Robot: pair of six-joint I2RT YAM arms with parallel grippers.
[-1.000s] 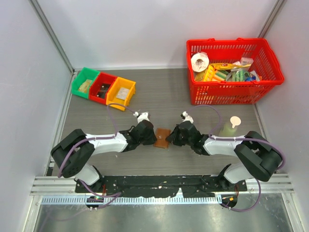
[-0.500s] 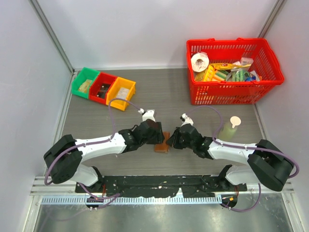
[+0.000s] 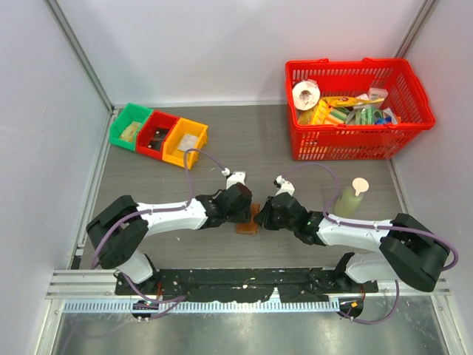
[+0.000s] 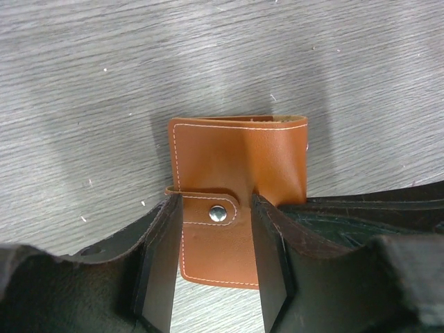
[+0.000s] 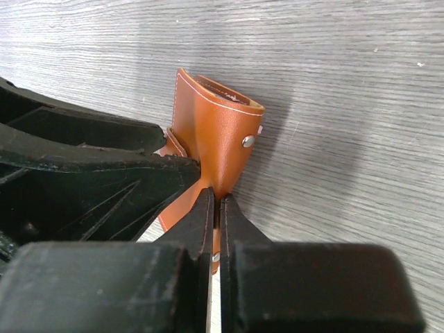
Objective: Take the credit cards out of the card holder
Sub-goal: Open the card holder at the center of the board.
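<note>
1. Two grippers met at the holder point(image 3: 247, 220), which sat folded shut on the table point(image 3: 295, 148), near the front and between the arms. No cards showed in any view.
2. The right gripper point(image 5: 216, 198) was clenched on a thin edge of the holder, and that side stood tilted up off the table. This pinch looked like the anchor for the step.
3. The left gripper point(image 4: 216, 205) was released. Its fingers point(image 4: 163, 243) stood on either side of the strap point(image 4: 198, 208), with the snap point(image 4: 218, 214) between them. As far as could be told, it grasped nothing.
4. The step in hand was judged to be undoing the snap, so the task was at an early stage and the cards were presumably inside.
5. To do it well, the left jaws would have needed to close on the strap's rounded end alone, not across the holder's body. If they caught both layers, they would only clamp the holder shut.
6. The pull would best have been a short peel away from the stud, with the right gripper bracing against it.
7. The main risk was the right gripper's thin bite. A hard or straight-up tug could have slipped the edge free or lifted the whole holder without popping the snap.
</note>
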